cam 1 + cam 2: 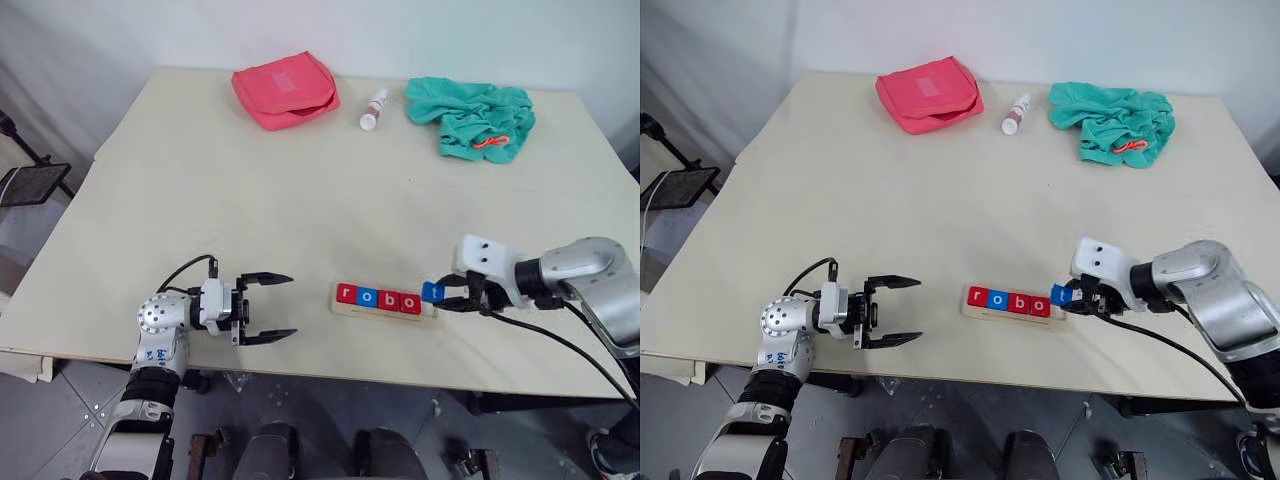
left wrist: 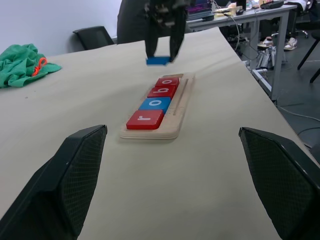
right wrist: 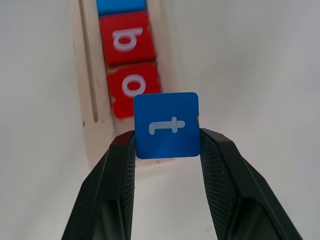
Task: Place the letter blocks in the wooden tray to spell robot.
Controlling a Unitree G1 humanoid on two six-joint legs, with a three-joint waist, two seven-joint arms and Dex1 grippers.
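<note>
Table (image 1: 300, 200) w/ pale beige top, white wall behind; grey floor at near edge. Left wrist view: desks and black chairs in bg past table's end. Black stand thing off table's left side, can't tell what.

Far side of table: red pouch (image 1: 286, 89), small white bottle (image 1: 373, 108) lying just right of it, teal cloth (image 1: 473, 116) crumpled w/ an orange bit on it, further right. All well apart from work area; nothing between grippers and tray.

Tray (image 1: 385, 311) near front edge, centre-right, long axis left-right. 4 tiles in it, touching in a row: red r (image 1: 346, 294), blue o (image 1: 367, 297), red b (image 1: 389, 300), red o (image 1: 410, 303). Right end slot bare.

Blue t tile (image 3: 167, 125) clamped btwn right gripper (image 1: 436, 296) fingers, one finger (image 3: 116, 175) on each side edge, letter face up. Tile sits just off tray's right end, beside red o, raised a bit above table, slightly tilted.

Left gripper (image 1: 268, 308) at front-left, pointing right toward tray, fingers wide apart, holding nothing, near tray's left end but not touching.
</note>
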